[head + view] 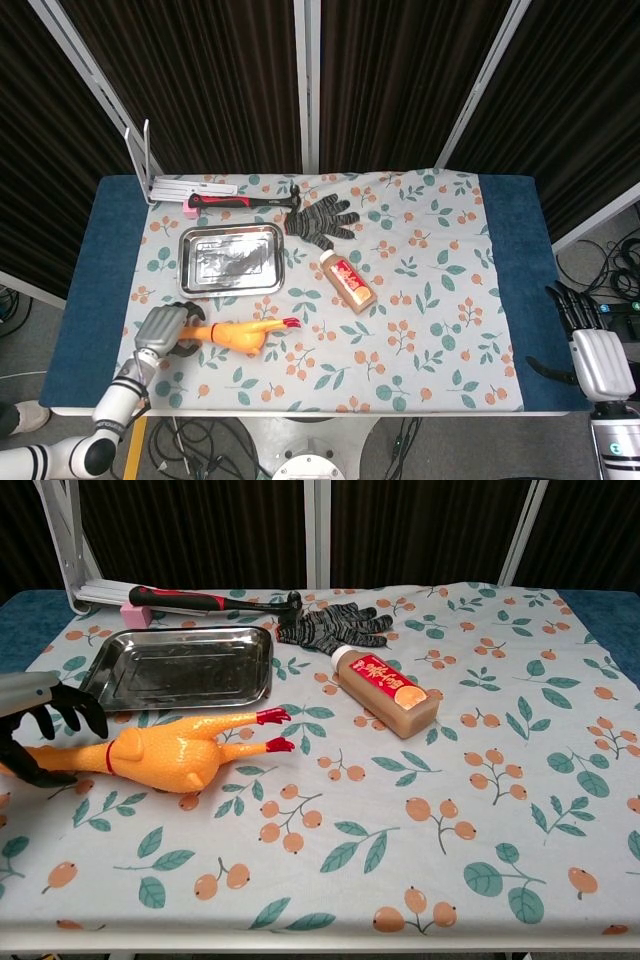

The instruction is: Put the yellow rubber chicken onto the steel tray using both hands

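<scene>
The yellow rubber chicken (238, 335) (165, 756) lies on its side on the flowered cloth, head end to the left and red feet to the right. The steel tray (232, 262) (180, 670) sits just behind it and holds nothing. My left hand (160, 330) (35, 730) is at the chicken's neck: its fingers arch over the neck with a small gap and its thumb is on its near side. The hand covers the chicken's head in the head view. My right hand (592, 350) hangs past the table's right edge with its fingers extended, holding nothing.
A red-handled hammer (245, 201) (200, 600) and a white rack (150, 170) lie behind the tray. A grey knit glove (322, 220) (330, 628) and a brown bottle (348, 281) (385, 692) lie right of it.
</scene>
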You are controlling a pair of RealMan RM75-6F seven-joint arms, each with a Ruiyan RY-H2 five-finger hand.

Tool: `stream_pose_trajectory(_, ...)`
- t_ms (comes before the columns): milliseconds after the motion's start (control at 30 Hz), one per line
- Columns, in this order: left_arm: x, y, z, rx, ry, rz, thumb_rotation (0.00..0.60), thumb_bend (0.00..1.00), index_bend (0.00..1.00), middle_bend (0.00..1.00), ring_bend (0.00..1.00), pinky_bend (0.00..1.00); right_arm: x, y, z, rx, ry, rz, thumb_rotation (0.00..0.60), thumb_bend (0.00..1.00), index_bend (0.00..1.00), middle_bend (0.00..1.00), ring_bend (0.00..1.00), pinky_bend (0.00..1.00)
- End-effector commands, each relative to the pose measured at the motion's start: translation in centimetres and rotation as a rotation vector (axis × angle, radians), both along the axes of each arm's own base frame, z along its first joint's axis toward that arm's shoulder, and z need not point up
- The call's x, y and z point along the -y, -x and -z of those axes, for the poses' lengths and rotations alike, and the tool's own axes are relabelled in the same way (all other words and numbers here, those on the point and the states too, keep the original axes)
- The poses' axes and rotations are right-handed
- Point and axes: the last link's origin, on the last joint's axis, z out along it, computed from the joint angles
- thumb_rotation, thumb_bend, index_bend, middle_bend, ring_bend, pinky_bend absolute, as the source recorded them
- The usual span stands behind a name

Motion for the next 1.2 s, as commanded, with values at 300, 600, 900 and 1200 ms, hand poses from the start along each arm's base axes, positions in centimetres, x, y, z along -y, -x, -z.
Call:
stream_pose_trajectory(300, -0.7, 0.9, 0.8, -0.021, 0.021, -0.002, 0.6, 0.34, 0.53, 0.49, 0.4, 0.43, 0.0, 0.1, 0.0, 0.001, 0.005, 0.01, 0.6, 0.04, 0.0, 0.0, 0.0, 0.0)
stream_pose_trajectory(600, -0.5, 1.9, 0.8, 0.021, 0.046, -0.001, 0.6, 0.46, 0.64, 0.6, 0.5, 0.55, 0.1, -0.1, 0.0, 0.002, 0.008, 0.005, 0.6, 0.04, 0.0, 0.0, 0.0, 0.0)
stream_pose_trajectory(900, 0.4, 2.8, -0.3, 0.128, 0.059, 0.064, 0.6, 0.57, 0.73, 0.7, 0.58, 0.64, -0.3, -0.3, -0.2, -0.001, 0.012, 0.001, 0.6, 0.04, 0.0, 0.0, 0.0, 0.0)
stream_pose_trajectory(1200, 1.1, 1.4, -3.4, 0.211, 0.037, 0.187, 0.6, 0.58, 0.75, 0.72, 0.61, 0.64, 0.1, -2.7, 0.3, 0.004, -0.047, -0.091, 0.6, 0.04, 0.0, 0.0, 0.0, 0.0)
